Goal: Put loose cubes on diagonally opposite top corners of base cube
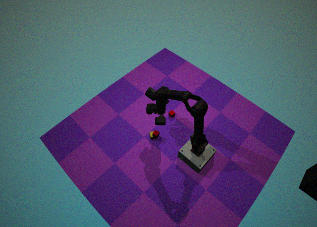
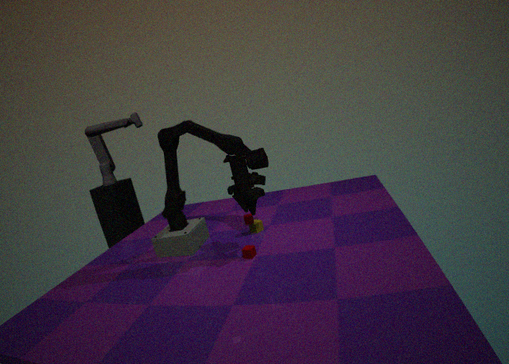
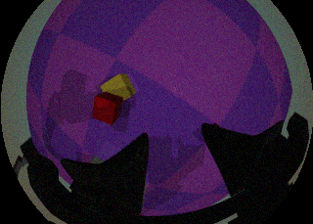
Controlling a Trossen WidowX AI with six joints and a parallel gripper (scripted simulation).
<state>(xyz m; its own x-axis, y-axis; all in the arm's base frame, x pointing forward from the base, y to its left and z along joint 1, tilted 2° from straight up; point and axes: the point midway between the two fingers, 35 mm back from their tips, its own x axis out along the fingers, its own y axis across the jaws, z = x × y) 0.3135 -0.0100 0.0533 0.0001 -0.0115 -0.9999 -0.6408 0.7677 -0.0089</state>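
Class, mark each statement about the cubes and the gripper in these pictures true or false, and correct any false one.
1. A small red cube sits on a corner of the yellow base cube. True.
2. The black parallel-jaw gripper is clamped on that cube. False: it is open, with nothing between the fingers.
3. A second small red cube rests on the checkered purple floor. True.
4. Both red cubes are stacked on the base. False: only one is.
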